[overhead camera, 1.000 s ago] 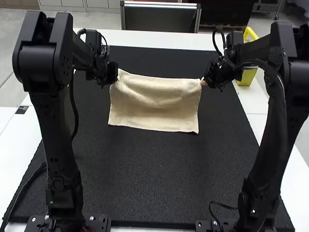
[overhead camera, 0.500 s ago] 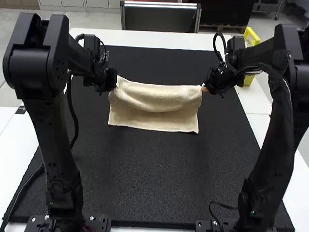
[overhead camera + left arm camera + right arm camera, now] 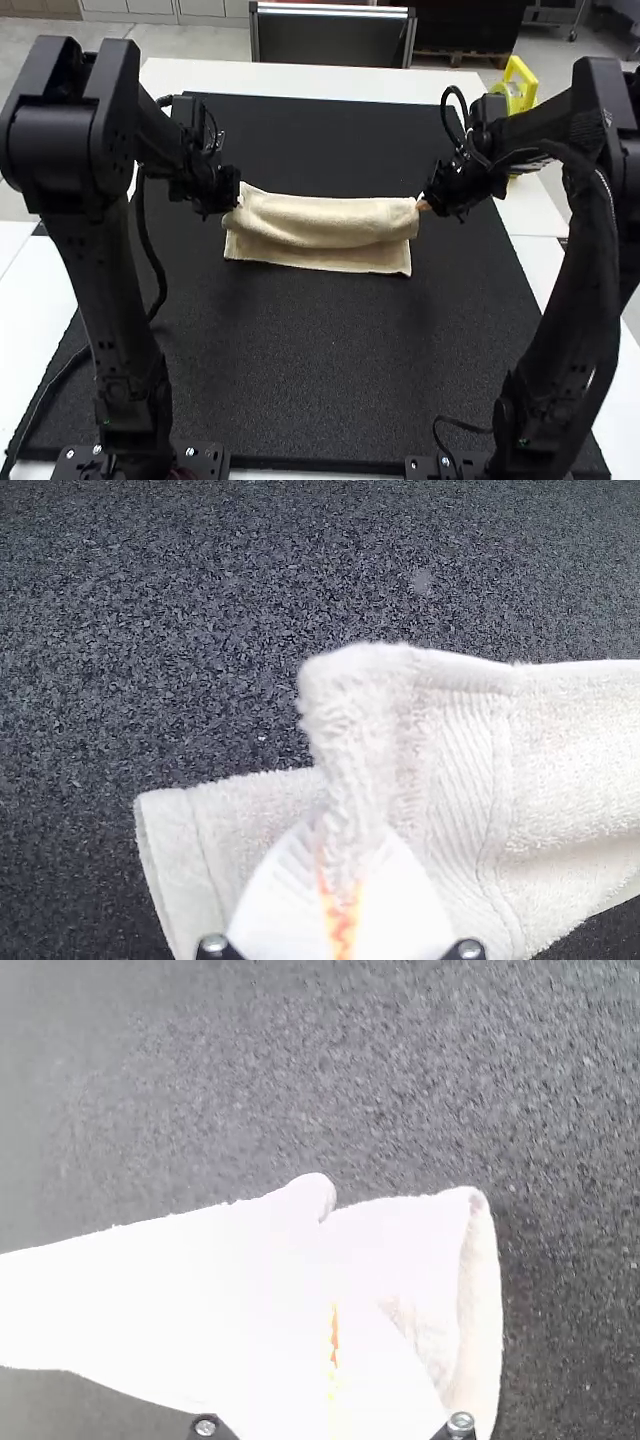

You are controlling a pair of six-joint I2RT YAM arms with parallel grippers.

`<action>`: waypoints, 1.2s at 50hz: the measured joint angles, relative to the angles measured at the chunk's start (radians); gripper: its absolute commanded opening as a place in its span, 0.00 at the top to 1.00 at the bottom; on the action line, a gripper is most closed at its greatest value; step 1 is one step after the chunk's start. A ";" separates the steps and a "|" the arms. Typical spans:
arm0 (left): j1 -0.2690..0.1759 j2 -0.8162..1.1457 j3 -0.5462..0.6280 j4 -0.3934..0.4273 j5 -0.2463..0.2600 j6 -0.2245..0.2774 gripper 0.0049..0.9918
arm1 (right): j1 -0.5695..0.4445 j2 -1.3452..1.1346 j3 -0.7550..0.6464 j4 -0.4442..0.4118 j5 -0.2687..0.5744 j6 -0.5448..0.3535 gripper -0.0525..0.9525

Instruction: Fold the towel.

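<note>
"Both ends of the towel (image 3: 325, 222) held?"

"Yes: left tool (image 3: 236, 203) and right tool (image 3: 424, 204) pinch it between them, long axis crosswise over the mat (image 3: 320, 350)."

"Next fold?"

"Likely toward its near edge."

The towel (image 3: 322, 222) lies on the mat (image 3: 330, 350) between the left gripper (image 3: 236, 203) and the right gripper (image 3: 425, 204).

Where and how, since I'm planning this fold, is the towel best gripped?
Probably both ends of the raised upper layer, from the sides, as left claw and right claw pinch it: the towel stretches sideways, that layer bulging above the lower.
</note>
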 measured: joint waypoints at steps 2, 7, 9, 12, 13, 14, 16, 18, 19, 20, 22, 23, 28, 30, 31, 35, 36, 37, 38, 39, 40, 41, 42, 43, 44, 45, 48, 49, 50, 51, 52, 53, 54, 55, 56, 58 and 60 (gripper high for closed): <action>0.002 0.000 -0.003 0.001 0.000 0.003 0.98 | -0.001 0.000 -0.010 0.003 0.000 0.000 0.97; 0.008 0.000 -0.013 0.011 0.006 0.007 0.98 | -0.010 0.000 -0.034 0.012 0.000 -0.001 0.97; 0.010 0.000 -0.019 0.024 0.011 0.008 0.98 | -0.015 0.000 -0.045 0.021 0.000 -0.001 0.97; 0.013 0.000 -0.030 0.042 0.016 0.008 0.98 | -0.021 0.000 -0.056 0.032 0.000 -0.001 0.97; 0.013 0.000 -0.032 0.046 0.018 0.008 0.98 | -0.021 0.000 -0.061 0.036 0.000 -0.001 0.97; 0.013 0.000 -0.036 0.052 0.019 0.008 0.98 | -0.022 0.000 -0.064 0.038 0.000 -0.001 0.97; 0.013 0.000 -0.042 0.061 0.019 0.008 0.98 | -0.022 0.000 -0.073 0.047 0.000 -0.001 0.97; 0.013 0.000 -0.046 0.068 0.019 0.008 0.98 | -0.022 0.000 -0.081 0.058 0.000 -0.001 0.97; 0.013 0.000 -0.048 0.072 0.019 0.008 0.98 | -0.022 0.000 -0.085 0.063 0.000 -0.001 0.97; 0.013 0.000 -0.050 0.074 0.019 0.008 0.98 | -0.022 0.000 -0.090 0.068 0.000 -0.002 0.97; 0.013 0.000 -0.051 0.076 0.019 0.008 0.98 | -0.022 0.000 -0.098 0.076 0.000 -0.001 0.97; 0.013 0.000 -0.051 0.076 0.020 0.008 0.98 | -0.022 0.000 -0.102 0.080 0.001 -0.001 0.97; 0.013 0.000 -0.051 0.079 0.022 0.009 0.98 | -0.022 0.000 -0.114 0.092 0.001 -0.001 0.97; 0.013 0.000 -0.051 0.080 0.022 0.010 0.98 | -0.022 0.000 -0.116 0.099 0.001 -0.001 0.97; 0.013 0.000 -0.051 0.080 0.022 0.011 0.98 | -0.022 0.000 -0.116 0.101 0.002 -0.001 0.97; 0.013 0.000 -0.052 0.082 0.022 0.011 0.98 | -0.022 0.000 -0.117 0.111 0.003 -0.001 0.97; 0.013 0.001 -0.053 0.082 0.022 0.011 0.98 | -0.022 0.000 -0.118 0.113 0.003 -0.001 0.97; 0.013 0.001 -0.054 0.083 0.022 0.011 0.98 | -0.022 0.000 -0.117 0.114 0.004 -0.001 0.97; 0.013 0.002 -0.054 0.084 0.022 0.011 0.98 | -0.022 0.000 -0.118 0.115 0.003 -0.001 0.97; 0.013 0.004 -0.055 0.084 0.022 0.011 0.98 | -0.022 0.000 -0.118 0.117 0.004 -0.001 0.97; 0.013 0.005 -0.055 0.087 0.022 0.011 0.98 | -0.022 0.000 -0.117 0.120 0.004 -0.001 0.97; 0.013 0.008 -0.054 0.089 0.022 0.011 0.98 | -0.022 0.000 -0.118 0.121 0.004 -0.001 0.97; 0.013 0.012 -0.055 0.093 0.022 0.011 0.98 | -0.022 0.000 -0.117 0.124 0.004 -0.001 0.97; 0.013 0.014 -0.055 0.098 0.022 0.011 0.98 | -0.022 0.000 -0.118 0.128 0.004 -0.001 0.97; 0.013 0.019 -0.056 0.103 0.022 0.011 0.98 | -0.022 0.000 -0.118 0.130 0.004 -0.001 0.97; 0.013 0.023 -0.056 0.107 0.022 0.011 0.98 | -0.022 0.000 -0.118 0.133 0.004 -0.001 0.97; 0.013 0.034 -0.056 0.116 0.022 0.011 0.98 | -0.022 0.000 -0.117 0.140 0.004 -0.001 0.97; 0.013 0.038 -0.056 0.119 0.022 0.011 0.98 | -0.022 0.000 -0.118 0.141 0.004 -0.001 0.97; 0.013 0.041 -0.056 0.121 0.022 0.011 0.98 | -0.022 0.000 -0.117 0.144 0.004 -0.001 0.97; 0.013 0.045 -0.056 0.125 0.022 0.011 0.98 | -0.022 0.002 -0.118 0.149 0.004 -0.001 0.97; 0.013 0.047 -0.056 0.129 0.022 0.011 0.98 | -0.022 0.002 -0.118 0.151 0.004 -0.001 0.97; 0.013 0.051 -0.056 0.133 0.022 0.011 0.98 | -0.022 0.003 -0.118 0.155 0.004 -0.001 0.97; 0.013 0.054 -0.056 0.138 0.022 0.011 0.98 | -0.022 0.005 -0.117 0.157 0.004 -0.001 0.97; 0.013 0.057 -0.056 0.143 0.022 0.011 0.98 | -0.022 0.008 -0.117 0.159 0.004 -0.001 0.97; 0.013 0.060 -0.056 0.149 0.022 0.011 0.98 | -0.022 0.012 -0.118 0.162 0.005 -0.001 0.97; 0.013 0.066 -0.056 0.159 0.023 0.011 0.98 | -0.022 0.020 -0.118 0.165 0.005 -0.001 0.97; 0.013 0.073 -0.056 0.166 0.023 0.011 0.98 | -0.022 0.034 -0.118 0.168 0.005 -0.001 0.97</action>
